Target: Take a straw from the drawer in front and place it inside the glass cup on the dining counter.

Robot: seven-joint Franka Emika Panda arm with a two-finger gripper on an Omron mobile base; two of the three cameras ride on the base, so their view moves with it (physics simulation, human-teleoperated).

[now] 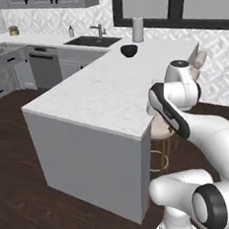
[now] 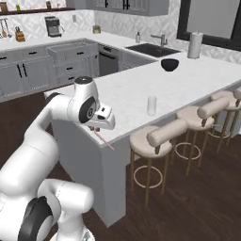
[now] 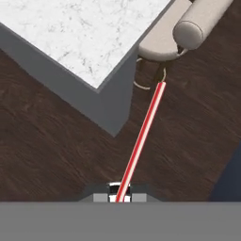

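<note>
Now the gripper (image 3: 120,194), at the bottom centre of the hand view, is closed tight on a red-and-white straw (image 3: 141,140) that runs up toward a stool (image 3: 181,34) at upper right. Mid-frame in the right base view, the glass cup (image 2: 151,105) stands on the dining counter (image 2: 197,75), near its stool-side edge.

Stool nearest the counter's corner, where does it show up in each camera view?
Left base view: the stool peeks out right of centre, between the counter's corner and the arm.
Right base view: stool in the lower middle, at the counter's right edge.
Hand view: stool at top right, past the straw's tip.
Shared landmark: the corner of the marble counter.
</note>
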